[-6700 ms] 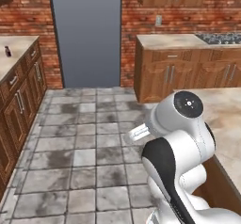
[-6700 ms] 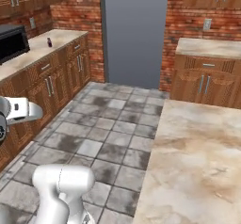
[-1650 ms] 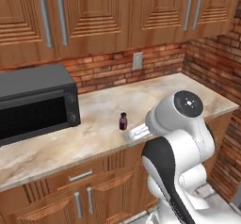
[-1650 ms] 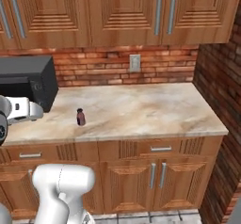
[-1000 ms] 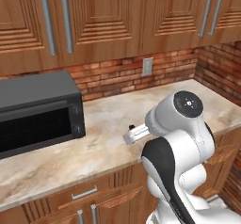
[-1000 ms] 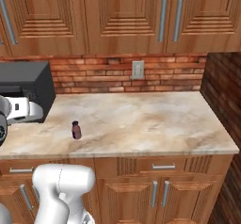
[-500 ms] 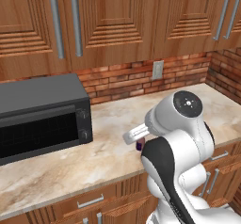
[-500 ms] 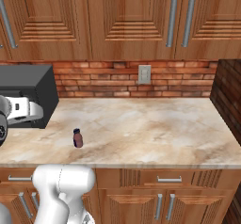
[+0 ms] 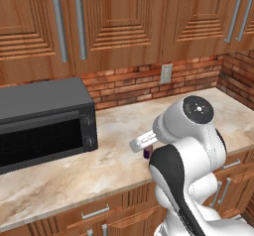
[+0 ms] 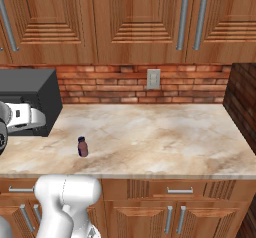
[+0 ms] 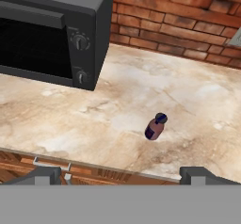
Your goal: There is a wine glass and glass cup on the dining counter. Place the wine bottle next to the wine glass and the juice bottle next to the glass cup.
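Inspecting the reach for the juice bottle, judged as the step in hand.

Noting the juice bottle standing upright on the wall counter, towards its front edge, well apart from the microwave and to the right of it as seen from the hand view. Confirming the same placing from the right base view: juice bottle alone on the stone top, microwave back against the brick wall. Catching only a purple sliver of it behind the arm in the left base view.

Recording the gripper as spread wide and holding nothing, one of the fingertips showing at each side of the hand view, hanging out over the cabinet front and short of the counter edge. Finding the bottle lying somewhat right of the midline between them, and well ahead.

Recommending, for a sound pick:
- shifting the hand sideways first, bringing the bottle onto the midline before advancing;
- coming in low and level, aiming for the body of the bottle and not the narrow cap (a small, light thing of this sort probably tipping at any glancing touch);
- leaving the fingers wide until both are flanking the body, then closing evenly;
- lifting straight up, clearing the counter before turning away towards the dining counter.

Flagging no obstruction around the bottle; the microwave sitting far enough off to pose little hazard.
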{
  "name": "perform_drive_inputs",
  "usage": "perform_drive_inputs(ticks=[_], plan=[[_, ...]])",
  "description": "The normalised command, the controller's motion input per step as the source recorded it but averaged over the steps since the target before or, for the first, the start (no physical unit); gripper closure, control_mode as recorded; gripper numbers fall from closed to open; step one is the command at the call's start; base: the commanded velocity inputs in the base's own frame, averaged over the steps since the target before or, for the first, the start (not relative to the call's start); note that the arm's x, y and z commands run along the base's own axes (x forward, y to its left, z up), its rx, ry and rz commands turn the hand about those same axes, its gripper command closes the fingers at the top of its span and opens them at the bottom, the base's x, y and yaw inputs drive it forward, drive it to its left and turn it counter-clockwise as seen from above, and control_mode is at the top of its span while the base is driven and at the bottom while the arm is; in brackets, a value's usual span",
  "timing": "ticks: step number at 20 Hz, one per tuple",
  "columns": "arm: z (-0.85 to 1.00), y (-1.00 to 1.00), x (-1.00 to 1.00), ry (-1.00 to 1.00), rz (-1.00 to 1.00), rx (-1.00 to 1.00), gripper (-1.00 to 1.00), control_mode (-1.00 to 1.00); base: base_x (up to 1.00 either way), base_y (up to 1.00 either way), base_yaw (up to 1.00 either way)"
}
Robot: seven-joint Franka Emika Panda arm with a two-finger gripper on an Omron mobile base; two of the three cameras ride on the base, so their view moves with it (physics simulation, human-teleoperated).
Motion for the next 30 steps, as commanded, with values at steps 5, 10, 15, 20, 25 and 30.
perform_drive_inputs(ticks=[5,10,15,20,25,30], plan=[[0.0,0.0,0.0,0.0,0.0,0.0,-1.0,1.0,0.0,-0.05,0.0],[0.0,-0.03,0.0,0.0,-0.01,0.0,-1.0,-1.0,-0.06,-0.1,-0.01],[0.27,-0.05,0.0,0.14,-0.05,0.0,-1.0,-1.0,0.0,0.0,0.0],[0.33,-0.22,0.0,0.3,-0.2,0.0,-1.0,-1.0,0.0,0.0,0.0],[0.12,-0.33,0.0,0.24,-0.1,0.0,-1.0,-1.0,0.0,0.0,0.0],[-0.09,-0.36,0.0,0.03,-0.05,-0.01,-1.0,-1.0,0.0,0.0,0.0]])
